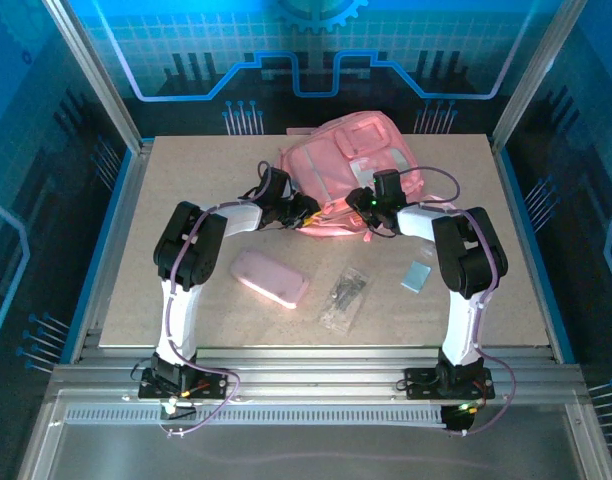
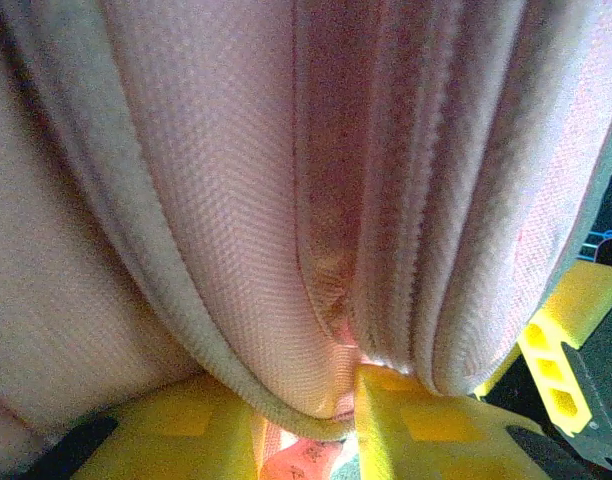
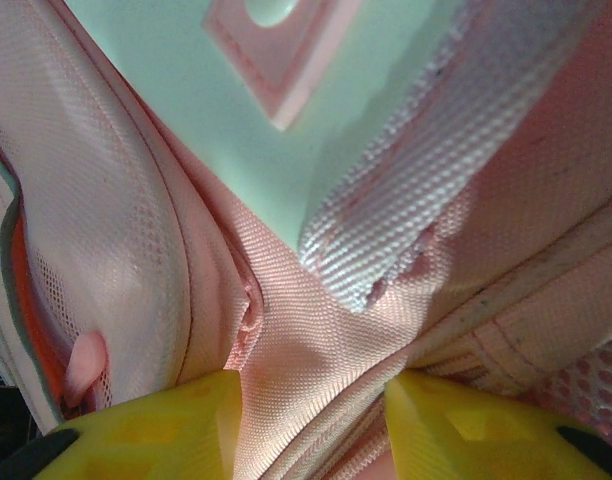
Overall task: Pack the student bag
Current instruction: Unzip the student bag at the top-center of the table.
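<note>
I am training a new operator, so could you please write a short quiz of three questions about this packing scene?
1. True or false: the pencil case already lies inside the backpack.
2. What sits between the fingers of the left gripper and of the right gripper? A) backpack fabric B) a book C) nothing
3. How many loose things lie on the table in front of the backpack?

Key
1. False: it lies on the table.
2. A
3. Three: the pencil case, a clear plastic bag and a small blue flat piece.
</note>
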Robot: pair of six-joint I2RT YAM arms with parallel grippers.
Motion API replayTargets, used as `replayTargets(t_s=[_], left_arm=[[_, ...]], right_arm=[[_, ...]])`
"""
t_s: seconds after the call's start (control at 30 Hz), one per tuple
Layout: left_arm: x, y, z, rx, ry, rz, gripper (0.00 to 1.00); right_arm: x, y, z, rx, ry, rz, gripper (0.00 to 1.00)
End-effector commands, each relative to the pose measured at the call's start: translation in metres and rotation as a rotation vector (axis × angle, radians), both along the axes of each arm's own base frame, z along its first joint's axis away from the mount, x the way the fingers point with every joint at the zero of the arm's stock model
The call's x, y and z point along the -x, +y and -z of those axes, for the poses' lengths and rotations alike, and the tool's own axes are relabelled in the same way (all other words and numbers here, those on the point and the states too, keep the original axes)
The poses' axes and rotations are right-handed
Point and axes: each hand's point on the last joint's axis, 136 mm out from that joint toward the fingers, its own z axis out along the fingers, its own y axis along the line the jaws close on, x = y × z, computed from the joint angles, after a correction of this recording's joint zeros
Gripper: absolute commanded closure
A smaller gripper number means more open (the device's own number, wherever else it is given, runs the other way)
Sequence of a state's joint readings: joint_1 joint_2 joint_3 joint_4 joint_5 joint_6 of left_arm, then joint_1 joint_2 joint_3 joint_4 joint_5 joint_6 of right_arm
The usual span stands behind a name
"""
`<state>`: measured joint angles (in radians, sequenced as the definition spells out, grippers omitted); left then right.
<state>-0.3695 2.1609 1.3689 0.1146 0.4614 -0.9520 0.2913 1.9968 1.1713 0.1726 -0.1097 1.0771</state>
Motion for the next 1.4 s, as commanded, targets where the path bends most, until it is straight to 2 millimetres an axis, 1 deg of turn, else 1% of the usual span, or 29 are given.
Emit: replayTargets(t_s=[0.0, 0.1, 0.17, 0.3, 0.4, 0.43, 0.6, 0.7, 0.77, 0.8, 0.97, 1.03, 1.13, 1.23, 1.37], left_arm=[[0.047, -0.051, 0.016, 0.092, 0.086, 0.169, 0.76], [0.051, -0.049, 0.019, 0.073, 0.085, 0.177, 0.82], [0.053, -0.047, 0.021, 0.055, 0.082, 0.19, 0.89], [0.057, -0.045, 0.019, 0.033, 0.075, 0.212, 0.98], [0.058, -0.036, 0.018, 0.008, 0.071, 0.213, 1.0], [0.057, -0.033, 0.018, 0.003, 0.07, 0.209, 1.0], [0.053, -0.017, 0.014, 0.007, 0.065, 0.176, 1.0], [0.05, -0.009, 0.009, -0.006, 0.044, 0.156, 1.0], [0.044, 0.002, 0.005, -0.006, 0.03, 0.132, 1.0], [0.042, 0.009, 0.004, -0.007, 0.028, 0.12, 1.0], [0.028, 0.056, -0.006, -0.066, -0.029, 0.059, 1.0], [0.022, 0.076, -0.01, -0.097, -0.049, 0.036, 1.0], [0.012, 0.099, -0.016, -0.093, -0.064, 0.002, 1.0], [0.005, 0.112, -0.023, -0.101, -0.086, -0.004, 1.0], [0.0, 0.121, -0.03, -0.106, -0.091, -0.015, 1.0]], right_arm=[[0.021, 0.015, 0.039, -0.015, 0.124, -0.047, 0.56], [0.021, 0.014, 0.039, -0.014, 0.127, -0.044, 0.56], [0.021, 0.012, 0.039, -0.014, 0.128, -0.041, 0.56], [0.021, 0.009, 0.039, -0.008, 0.128, -0.034, 0.56], [0.021, 0.007, 0.039, 0.002, 0.128, -0.03, 0.57], [0.021, 0.007, 0.038, 0.002, 0.127, -0.031, 0.59], [0.02, 0.002, 0.039, 0.026, 0.13, -0.024, 0.74], [0.02, -0.001, 0.04, 0.037, 0.133, -0.019, 0.87], [0.021, -0.005, 0.042, 0.061, 0.139, -0.01, 0.99], [0.022, -0.007, 0.044, 0.071, 0.143, -0.005, 1.0], [0.025, -0.021, 0.048, 0.092, 0.156, 0.032, 1.0], [0.025, -0.025, 0.046, 0.091, 0.153, 0.041, 1.0], [0.024, -0.029, 0.042, 0.106, 0.147, 0.044, 1.0], [0.024, -0.034, 0.04, 0.118, 0.146, 0.048, 1.0], [0.023, -0.039, 0.039, 0.114, 0.146, 0.056, 1.0]])
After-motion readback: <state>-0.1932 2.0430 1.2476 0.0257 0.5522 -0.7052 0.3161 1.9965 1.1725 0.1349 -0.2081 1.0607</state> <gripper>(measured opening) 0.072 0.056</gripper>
